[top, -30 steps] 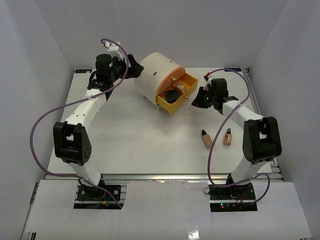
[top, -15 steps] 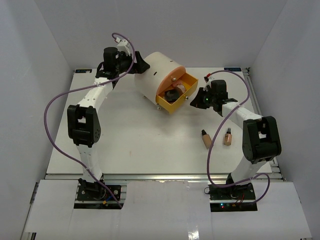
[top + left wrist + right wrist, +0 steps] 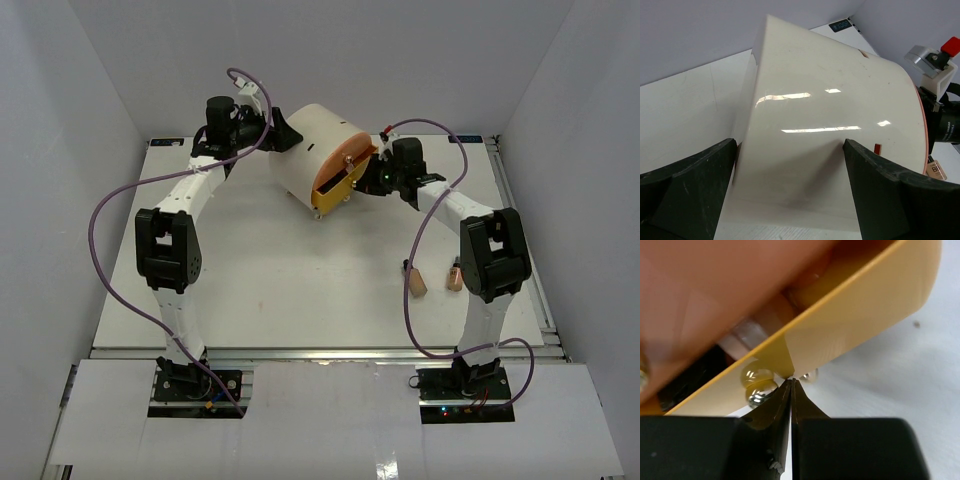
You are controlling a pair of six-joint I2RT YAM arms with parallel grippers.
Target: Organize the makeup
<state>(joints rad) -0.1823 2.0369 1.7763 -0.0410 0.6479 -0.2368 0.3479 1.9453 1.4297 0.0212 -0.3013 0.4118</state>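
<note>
- The left fingers (image 3: 687, 192) are spread wide, one on each side of the rounded back of the cream box (image 3: 830, 135). Whether they touch its wall cannot be told.
- In the top view that box lies on its side at the far middle of the white surface (image 3: 270, 270), with its orange-yellow drawer (image 3: 334, 184) facing the right arm.
- The drawer is nearly pushed in, with only a narrow dark gap along its front.
- The right fingers (image 3: 774, 425) are pressed together and hold nothing. Their tips meet the lower edge of the yellow drawer front, just beside a small round knob (image 3: 758, 375).
- Through the gap, the right wrist view shows a dark item (image 3: 687, 382) and something pale above it inside the drawer. Both are too blurred to name.
- Two pieces of the makeup lie out on the surface near the right arm's base, well apart from the box. These are the left tan bottle (image 3: 415, 284) and the right tan bottle (image 3: 455, 277), each lying on its side.
- The right arm runs just to the right of them.
</note>
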